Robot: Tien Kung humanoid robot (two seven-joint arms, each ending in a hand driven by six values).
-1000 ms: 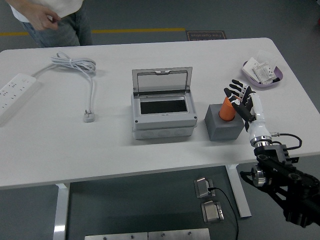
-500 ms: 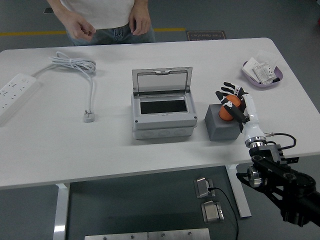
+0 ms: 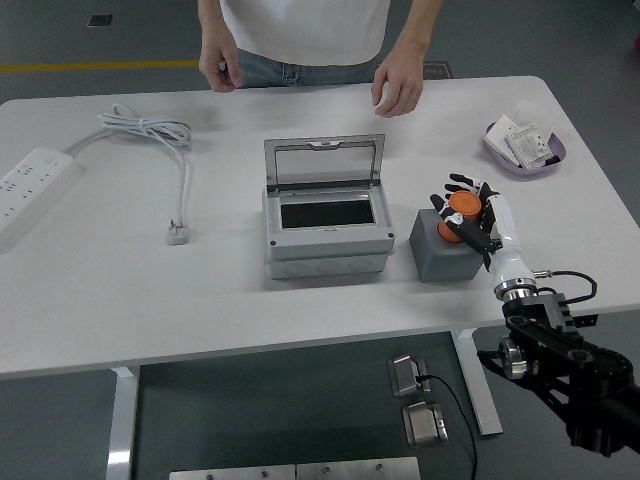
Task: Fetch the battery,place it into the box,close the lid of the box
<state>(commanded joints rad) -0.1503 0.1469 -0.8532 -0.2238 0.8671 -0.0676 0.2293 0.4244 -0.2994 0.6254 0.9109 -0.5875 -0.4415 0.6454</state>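
Fingers: right hand [image 3: 468, 218] has its black fingertips [image 3: 452, 183] curled around the orange battery [image 3: 461, 211], grasping it from the right side.
Power strip: one, white [image 3: 30, 180], at the table's left edge, partly cut off by the frame.
Cable: one, white [image 3: 150, 128], coiled near the far left, its lead running down to a plug [image 3: 179, 234] lying flat on the table.
Box: one, grey [image 3: 325, 232], near the table's centre; dark interior visible through the top opening.
Lid: one, clear panel in a grey frame [image 3: 324, 162], standing raised at the box's rear edge; box is open.
Holder block: one, grey [image 3: 443, 254], just right of the box and apart from it.
Battery: one, orange, seated upright on top of the holder block, enclosed by the right hand; not in the box.
Dish: one, purple [image 3: 527, 158], at the far right, holding white packets; their count cannot be told.
Right arm: black [image 3: 565, 365], entering from the lower right corner, with white wrist section above it.
Person: one, standing at the far side; two hands [image 3: 398, 92] hanging over the table's far edge, holding nothing visible.
Surface: one white table [image 3: 120, 300], on white legs.
Room: grey floor, a yellow line [image 3: 90, 66] at the far left; metal plates and a black lead under the table.
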